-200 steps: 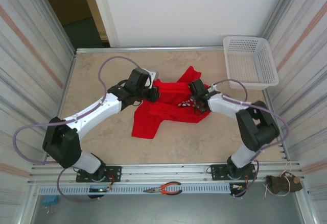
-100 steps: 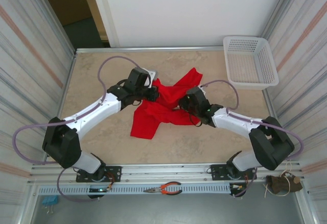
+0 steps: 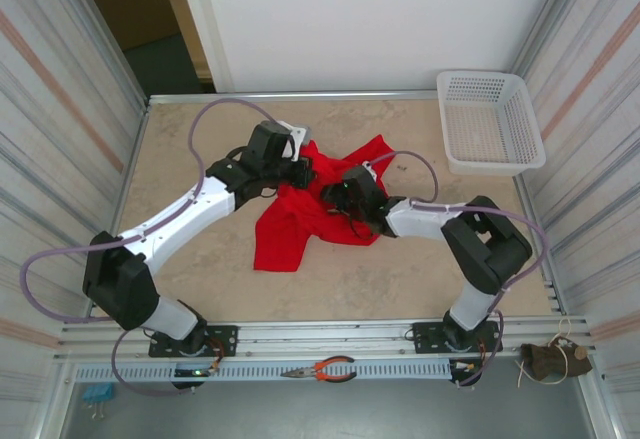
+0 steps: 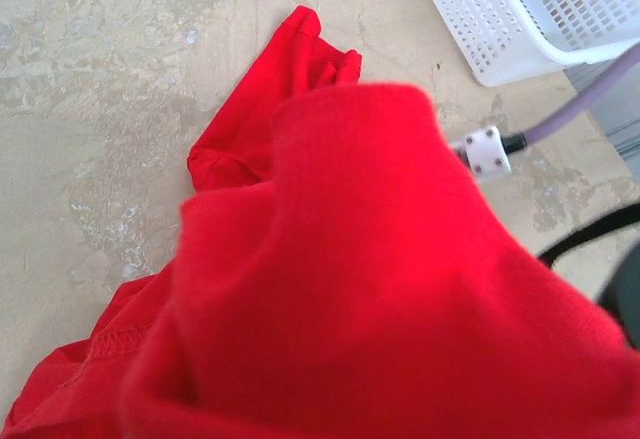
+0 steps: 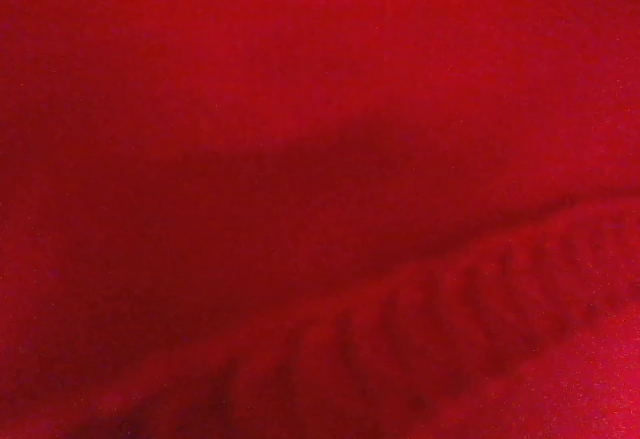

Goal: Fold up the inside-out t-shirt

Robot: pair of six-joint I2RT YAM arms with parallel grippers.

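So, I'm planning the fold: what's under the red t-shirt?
Beige marbled tabletop shows around the crumpled bright red cloth t-shirt; anything directly beneath is hidden by the fabric.

The red t-shirt (image 4: 360,259) hides the fingers of the left gripper (image 3: 303,172), and the white basket (image 4: 520,9) is cut off at the picture's edge. The tips of the right gripper (image 3: 338,197) are lost in cloth.

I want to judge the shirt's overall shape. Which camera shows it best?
Top external: the whole shirt is in view, crumpled and partly held up by the left gripper, outline visible. Left wrist gives a bunched fold and a sleeve up close; right wrist gives a dark close-up of cloth with a seam.
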